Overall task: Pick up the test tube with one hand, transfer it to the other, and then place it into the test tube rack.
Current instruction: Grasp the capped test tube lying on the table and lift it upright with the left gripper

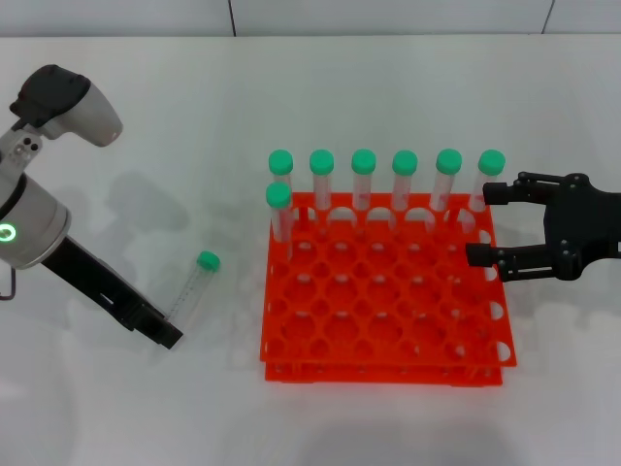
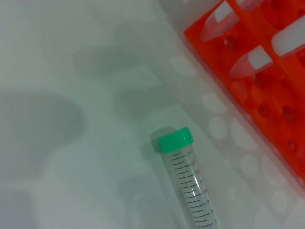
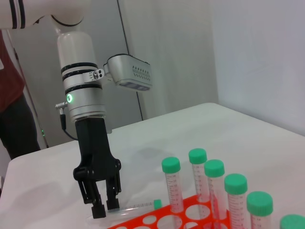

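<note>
Pick-up step. The left gripper (image 1: 167,333) — fingers slightly apart, not yet clamped — stands at the base of the test tube (image 1: 192,284), which lies on the table (image 1: 388,87) beside the test tube rack (image 1: 383,311). Next it needs to close squarely, then lift. The right gripper (image 1: 480,223) waits open at the rack's far side. Count — seven racked tubes (image 1: 363,175), one loose.
</note>
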Tool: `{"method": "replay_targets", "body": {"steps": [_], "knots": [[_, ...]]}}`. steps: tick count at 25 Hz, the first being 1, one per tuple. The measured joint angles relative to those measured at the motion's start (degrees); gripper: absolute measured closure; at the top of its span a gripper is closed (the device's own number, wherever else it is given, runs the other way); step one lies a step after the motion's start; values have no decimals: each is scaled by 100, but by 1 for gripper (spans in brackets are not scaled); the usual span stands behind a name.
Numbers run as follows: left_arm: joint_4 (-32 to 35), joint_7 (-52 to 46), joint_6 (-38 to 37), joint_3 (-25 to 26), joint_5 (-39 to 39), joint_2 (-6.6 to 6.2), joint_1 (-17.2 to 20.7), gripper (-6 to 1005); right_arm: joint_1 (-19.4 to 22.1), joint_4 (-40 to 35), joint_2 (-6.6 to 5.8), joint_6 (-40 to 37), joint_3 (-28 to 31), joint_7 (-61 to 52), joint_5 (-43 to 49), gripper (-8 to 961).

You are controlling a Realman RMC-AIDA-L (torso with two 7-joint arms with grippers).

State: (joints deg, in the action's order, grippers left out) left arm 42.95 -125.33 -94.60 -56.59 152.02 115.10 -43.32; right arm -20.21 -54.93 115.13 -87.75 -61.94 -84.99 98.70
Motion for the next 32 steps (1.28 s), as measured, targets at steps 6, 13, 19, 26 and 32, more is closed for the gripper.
{"method": "replay_targets", "body": {"steps": [6,13,19,26,32], "knots": [[-15,4,24,-28,4,3,-25,632,0,0,0,4,-1,0,0,98],[-15,-16,57,-28,4,3,-27,652,0,0,0,10,-1,0,0,103],[-15,-22,60,-41,7,2,-28,694,0,0,0,13,2,0,0,106],[-18,-25,38,-45,12,2,-27,741,0,-12,0,13,7,0,-6,111],[-23,-33,24,-45,12,2,-20,763,0,-16,0,13,7,0,-51,114]]}}
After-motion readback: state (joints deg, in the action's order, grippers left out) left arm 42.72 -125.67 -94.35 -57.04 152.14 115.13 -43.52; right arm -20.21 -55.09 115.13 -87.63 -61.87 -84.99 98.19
